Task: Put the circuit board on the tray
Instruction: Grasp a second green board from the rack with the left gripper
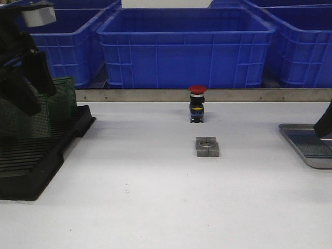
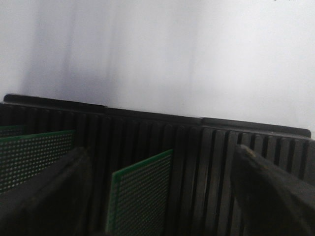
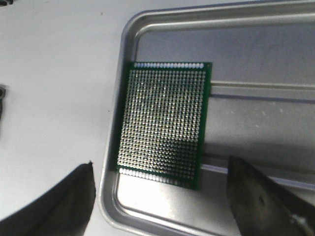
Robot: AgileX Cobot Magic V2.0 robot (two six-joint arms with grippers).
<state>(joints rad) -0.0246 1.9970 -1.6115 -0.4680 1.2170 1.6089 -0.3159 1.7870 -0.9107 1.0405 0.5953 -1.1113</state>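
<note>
Board (image 3: 165,123) lay flat in your tray (image 3: 305,14), near its corner, right gripper (image 3: 160,196) above it with jaws wide and empty; your left gripper (image 2: 162,191), also spread, straddled another board (image 2: 140,196) upright in the rack (image 2: 197,132)

on the white desk (image 1: 155,207), a black slotted rack (image 1: 36,155) sits at the left with green perforated boards (image 1: 62,101) standing upright in its slots. the left arm (image 1: 21,67) hangs over the rack, partly covering the boards. mid-desk stands a red-capped push button (image 1: 197,104), with a grey metal block (image 1: 207,147) with a round hole just in front. the silvery tray (image 1: 306,145) lies at the right edge. blue crates (image 1: 187,46) line the back.
</note>
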